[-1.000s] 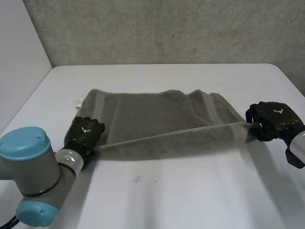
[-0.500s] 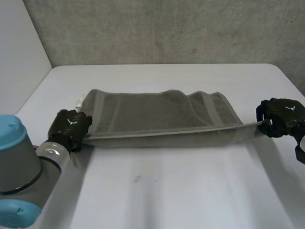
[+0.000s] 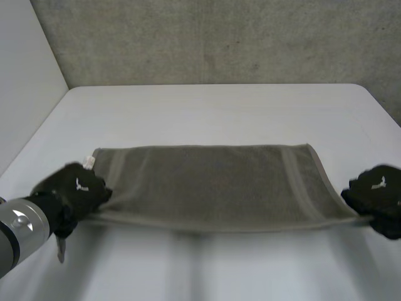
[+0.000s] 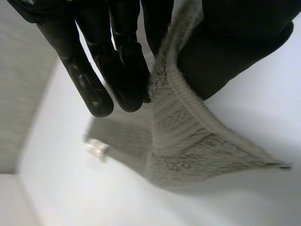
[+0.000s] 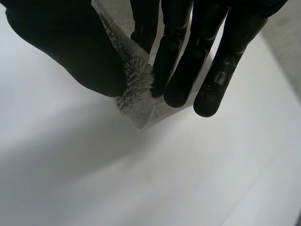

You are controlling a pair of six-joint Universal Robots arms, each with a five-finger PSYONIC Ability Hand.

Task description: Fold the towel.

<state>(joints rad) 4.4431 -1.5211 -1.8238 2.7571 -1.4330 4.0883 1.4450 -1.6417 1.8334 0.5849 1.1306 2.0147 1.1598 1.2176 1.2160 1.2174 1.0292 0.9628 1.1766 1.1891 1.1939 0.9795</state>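
- On the near half of the white table (image 3: pixel 219 106): the grey towel (image 3: pixel 213 185), spread as a long flat band from one hand to the other, far long edge resting on the surface.
- At its near left corner: the left hand (image 3: pixel 75 191), pinching the cloth between the thumb and straight fingers (image 4: pixel 127 70) held close side by side.
- At the near right corner: the right hand (image 3: pixel 379 199), pinching the fluffy tip of the corner in the same manner, thumb against straight fingers (image 5: pixel 181 61) set side by side.
- Both corners raised well above the table, judging by the wrist views.
- Probably held at the two ends of one long edge in order to keep this edge tight and straight, without sagging or wrinkles in between.
- Probably gripped near the corners to leave the rest of the cloth free for laying over.
- Just beside the left hand, at the far left corner: a small white label (image 3: pixel 88 162), not gripped.
- Impossible to tell whether in one layer or already doubled.
- Likely next: carrying the near edge over to the far one, with equal motion of both hands to avoid a skewed fold.
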